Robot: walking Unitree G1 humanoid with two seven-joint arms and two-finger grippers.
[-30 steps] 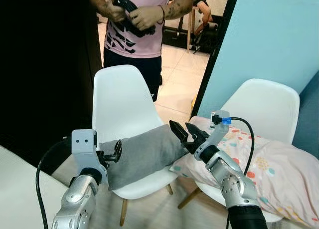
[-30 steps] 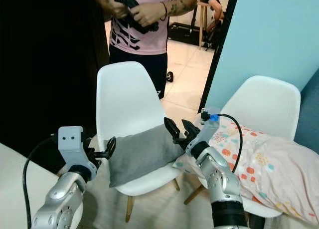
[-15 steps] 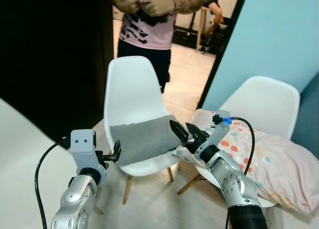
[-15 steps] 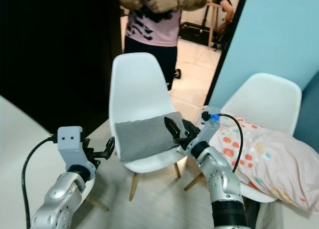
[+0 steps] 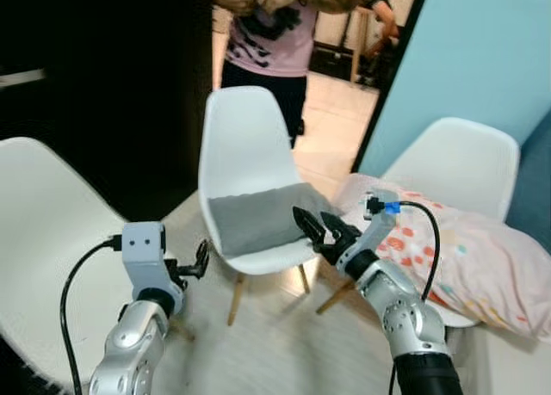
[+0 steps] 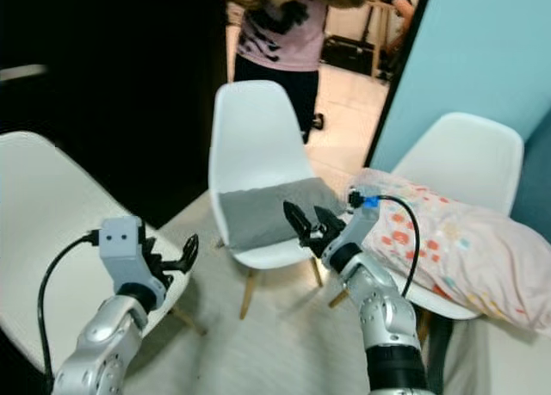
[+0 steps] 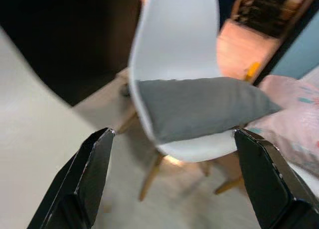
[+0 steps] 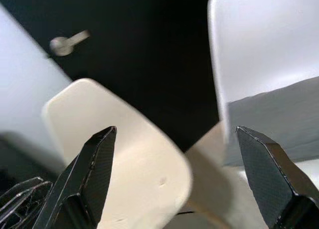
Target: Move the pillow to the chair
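Across the white plastic chair's (image 5: 245,154) seat lies a soft, light grey pillow (image 5: 263,219), best pinched at its ends by both wide-open, empty claws, left claw (image 5: 200,262) and right claw (image 5: 316,231).

even indoor light, brightest on the tiled floor (image 5: 331,145) beyond the doorway; the left background (image 5: 103,85) is near black. head views are slightly soft; wrist views are blurred, with white chair shells (image 8: 249,44) smeared and mildly overexposed.
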